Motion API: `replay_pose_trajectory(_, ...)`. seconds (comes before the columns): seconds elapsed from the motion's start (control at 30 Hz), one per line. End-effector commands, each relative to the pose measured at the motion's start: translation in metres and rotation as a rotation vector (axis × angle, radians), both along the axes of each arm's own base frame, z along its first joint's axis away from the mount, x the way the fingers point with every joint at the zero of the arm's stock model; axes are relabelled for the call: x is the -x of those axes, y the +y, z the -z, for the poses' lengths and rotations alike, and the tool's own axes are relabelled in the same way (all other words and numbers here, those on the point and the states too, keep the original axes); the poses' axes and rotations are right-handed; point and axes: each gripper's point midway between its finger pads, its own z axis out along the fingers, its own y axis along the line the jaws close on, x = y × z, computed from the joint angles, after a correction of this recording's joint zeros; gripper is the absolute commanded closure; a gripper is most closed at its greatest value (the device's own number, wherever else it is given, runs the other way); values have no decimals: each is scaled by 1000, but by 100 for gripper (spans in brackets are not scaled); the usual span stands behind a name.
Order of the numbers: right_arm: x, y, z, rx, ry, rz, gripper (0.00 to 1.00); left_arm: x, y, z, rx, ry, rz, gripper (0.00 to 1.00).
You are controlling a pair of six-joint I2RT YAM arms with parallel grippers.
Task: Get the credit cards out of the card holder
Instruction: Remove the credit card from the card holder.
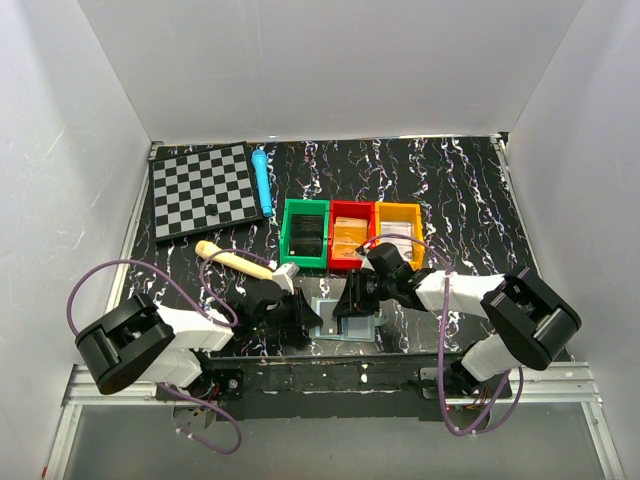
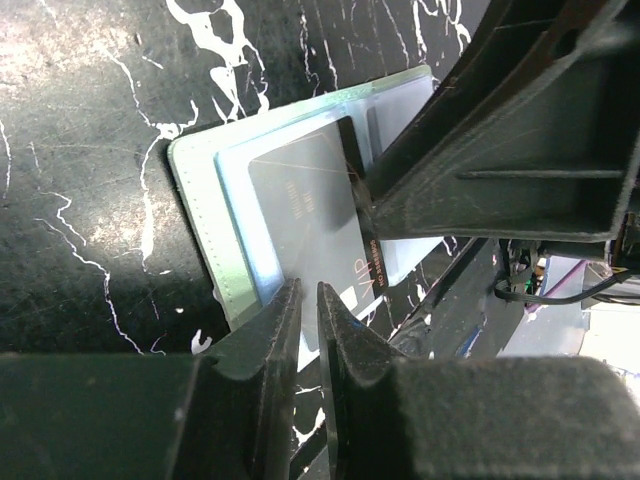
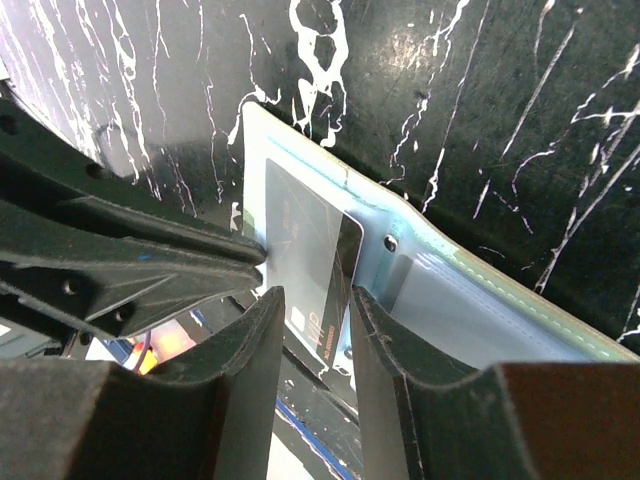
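Observation:
The card holder (image 1: 345, 326) lies open on the black marbled table between the two arms, pale blue panels up with a grey-green rim (image 2: 197, 205). A dark credit card (image 2: 300, 205) marked VIP sticks partly out of one panel, and also shows in the right wrist view (image 3: 312, 250). My left gripper (image 2: 308, 294) is closing on the card's near edge. My right gripper (image 3: 315, 296) is open, its fingers (image 3: 385, 330) straddling the card's end. One finger rests on the holder (image 3: 480, 305) by the fold.
Green (image 1: 305, 232), red (image 1: 350, 236) and orange (image 1: 398, 230) bins stand in a row just behind the holder. A checkerboard (image 1: 203, 190), a blue pen (image 1: 262, 182) and a wooden-handled tool (image 1: 235, 260) lie at the back left. The table's front edge is close below the holder.

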Motion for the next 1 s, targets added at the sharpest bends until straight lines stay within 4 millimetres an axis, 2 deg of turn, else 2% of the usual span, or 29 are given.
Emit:
replay_pose_trajectory(0.0,7,1,-7,-31,-4,-17,60,-4,-1,2,-13,2,-8,88)
replay_pose_trajectory(0.67,13,3,-9,-113,16,8,60,-2,9,26,-80,78,-63,94)
replay_pose_trajectory(0.97,12,1,-11,-119,2,19,65,-2,10,28,-88,83,-69,94)
